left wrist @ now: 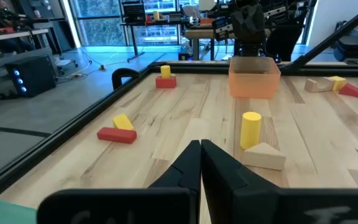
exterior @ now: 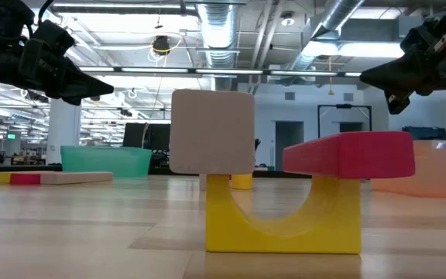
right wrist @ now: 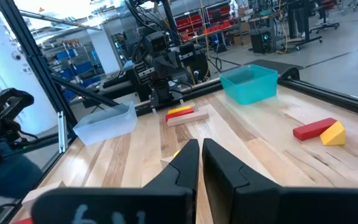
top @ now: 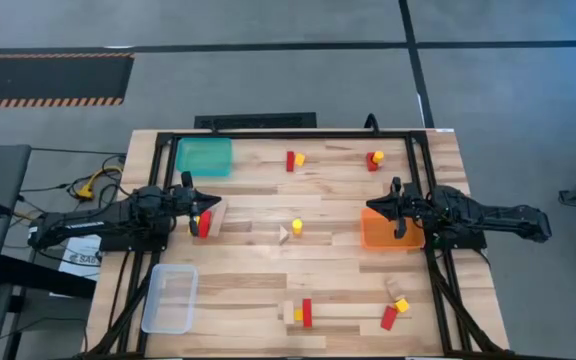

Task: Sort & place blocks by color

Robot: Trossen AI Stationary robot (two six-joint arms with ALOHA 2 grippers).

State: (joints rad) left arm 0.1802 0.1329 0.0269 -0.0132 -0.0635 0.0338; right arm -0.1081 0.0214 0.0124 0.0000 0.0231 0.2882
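Sorting has barely begun: the blocks lie scattered over the surface (top: 258,290) in small clusters, and none sits in the teal tray (top: 204,156), the orange tray (top: 380,229) or the clear tray (top: 170,297). One red and yellow pair (top: 295,160) lies at the far middle, another (top: 375,159) at the far right; a yellow cylinder (top: 297,226) with a pale wedge (top: 284,234) sits in the centre, and more blocks lie along the near edge (top: 302,314).

The left gripper (top: 190,203) hovers by a red, yellow and pale cluster (top: 206,220) at the left, fingers closed and empty. The right gripper (top: 397,208) hangs over the orange tray, fingers slightly open, holding nothing.

The next move probably calls for opening the left fingers and lowering onto one block of that cluster.
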